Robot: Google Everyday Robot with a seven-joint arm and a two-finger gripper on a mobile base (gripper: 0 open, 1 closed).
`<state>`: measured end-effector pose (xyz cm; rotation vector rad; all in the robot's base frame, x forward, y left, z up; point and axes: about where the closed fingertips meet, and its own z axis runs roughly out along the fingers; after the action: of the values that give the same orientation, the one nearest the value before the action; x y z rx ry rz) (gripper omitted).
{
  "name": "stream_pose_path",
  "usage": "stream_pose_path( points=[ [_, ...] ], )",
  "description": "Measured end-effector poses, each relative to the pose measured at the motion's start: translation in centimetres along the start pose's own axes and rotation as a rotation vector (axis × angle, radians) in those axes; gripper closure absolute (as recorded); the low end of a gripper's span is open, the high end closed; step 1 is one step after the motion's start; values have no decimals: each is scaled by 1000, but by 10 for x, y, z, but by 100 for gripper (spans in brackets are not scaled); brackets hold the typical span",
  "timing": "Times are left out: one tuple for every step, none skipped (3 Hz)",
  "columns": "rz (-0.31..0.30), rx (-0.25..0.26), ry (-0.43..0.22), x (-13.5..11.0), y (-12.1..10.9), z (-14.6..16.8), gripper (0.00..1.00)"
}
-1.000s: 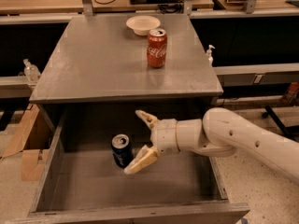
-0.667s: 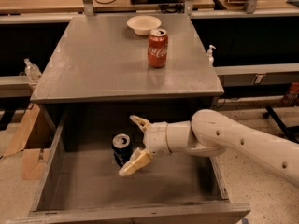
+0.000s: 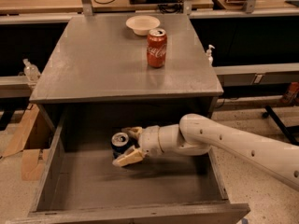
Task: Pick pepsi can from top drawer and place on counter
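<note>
The pepsi can [image 3: 120, 143], dark blue with a silver top, stands upright on the floor of the open top drawer [image 3: 140, 183], towards its back left. My gripper [image 3: 121, 147] reaches in from the right on the white arm. Its two pale fingers [image 3: 127, 158] sit on either side of the can, closing on it. The can still rests on the drawer floor. The grey counter [image 3: 103, 64] is the cabinet top right above the drawer.
A red Coca-Cola can [image 3: 156, 48] and a white bowl [image 3: 142, 24] stand on the counter at its back right. Pale wooden benches run behind. A cardboard box [image 3: 25, 143] sits on the floor left of the drawer.
My gripper has moved left around the pepsi can and its fingers have begun to narrow from wide open towards the can's sides. The can has not moved.
</note>
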<state>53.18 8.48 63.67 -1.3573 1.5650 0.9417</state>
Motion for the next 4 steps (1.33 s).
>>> stream_pose_path(
  points=[
    [9,2,31,-7,1,-14,50],
    [8,51,105,-48,26,-79,80],
    [-26,98,151,-118,48,-155,100],
    [-73,149,198,-227,43,-217,100]
  ],
)
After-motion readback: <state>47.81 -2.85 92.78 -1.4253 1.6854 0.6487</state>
